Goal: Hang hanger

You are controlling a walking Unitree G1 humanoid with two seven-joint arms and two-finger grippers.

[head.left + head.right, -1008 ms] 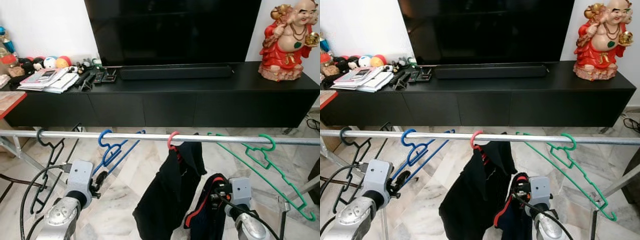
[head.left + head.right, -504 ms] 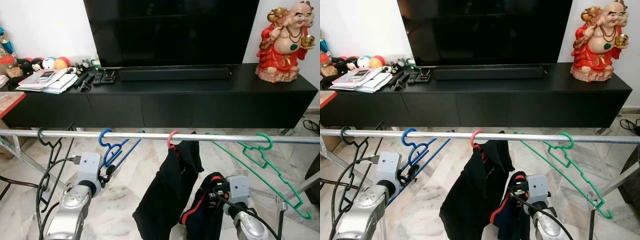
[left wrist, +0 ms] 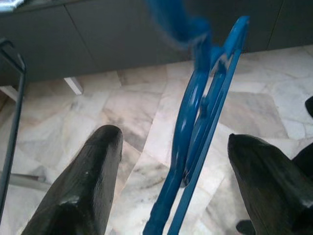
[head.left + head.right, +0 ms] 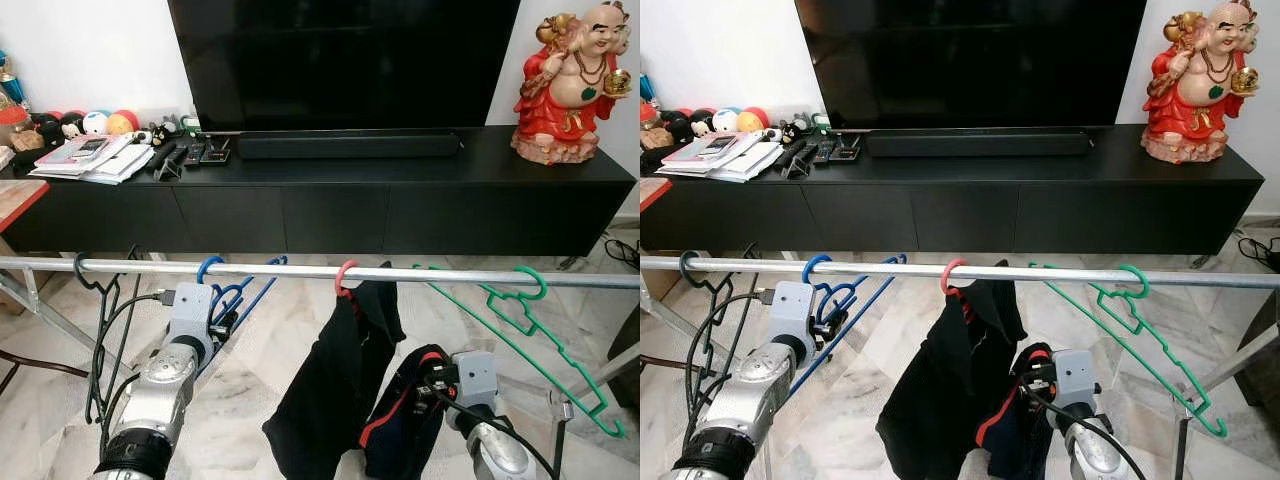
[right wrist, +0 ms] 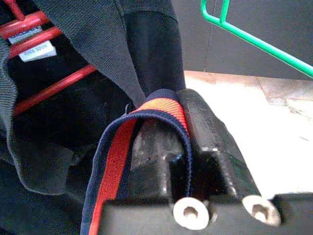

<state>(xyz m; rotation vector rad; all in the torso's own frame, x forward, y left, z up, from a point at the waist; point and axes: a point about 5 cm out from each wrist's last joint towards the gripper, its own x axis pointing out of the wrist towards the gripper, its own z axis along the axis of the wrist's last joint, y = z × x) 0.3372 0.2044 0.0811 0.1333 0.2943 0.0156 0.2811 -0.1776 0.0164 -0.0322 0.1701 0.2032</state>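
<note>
A blue plastic hanger hangs by its hook on the horizontal metal rail, its body slanting down toward the marble floor. It sits between a black hanger and a pink-hooked hanger carrying a dark garment.

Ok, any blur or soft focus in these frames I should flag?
Left wrist view: the blue hanger is smeared near its hook, sharper lower down, between the open left pincer fingers. Right wrist view: sharp on the striped garment. Eye views: crisp, evenly lit.
</note>
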